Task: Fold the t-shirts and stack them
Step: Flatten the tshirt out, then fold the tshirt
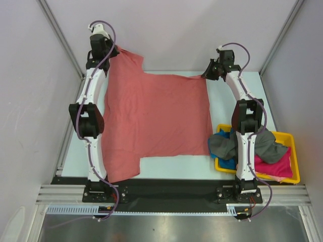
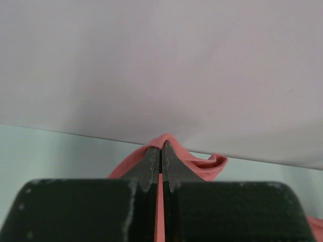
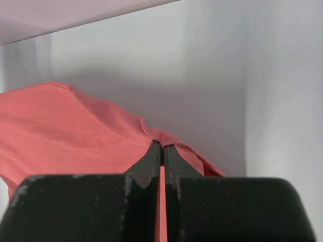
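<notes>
Along the far edge of the table (image 1: 75,151) you have the salmon-red t-shirt (image 1: 156,118) pinched in two places. Your left gripper (image 1: 114,49) is clamped on cloth by the far left corner, at what looks like a sleeve. Your right gripper (image 1: 207,75) is clamped on the shirt's far right corner. Both pairs of jaws are closed to a sliver with a thin fold of red fabric between them, as each wrist view shows. The rest of the tee lies spread flat over the middle of the table, and on the left it reaches the near edge.

To fold well from here, I judge you should carry both holds toward the near edge together, at one height and pace, so the span between them is taut and lands straight. Your left hold sits farther back than your right, so square them first. Lift only enough to clear the cloth beneath.

Your left arm covers the shirt's left margin, so the collar cannot be seen, nor how many layers each pinch holds. In the yellow tray (image 1: 295,151) at the near right corner, your right arm crosses the dark grey tee (image 1: 224,143), the blue tee (image 1: 227,164) and the magenta-pink tee (image 1: 277,164), so whether more tees lie there is unclear
</notes>
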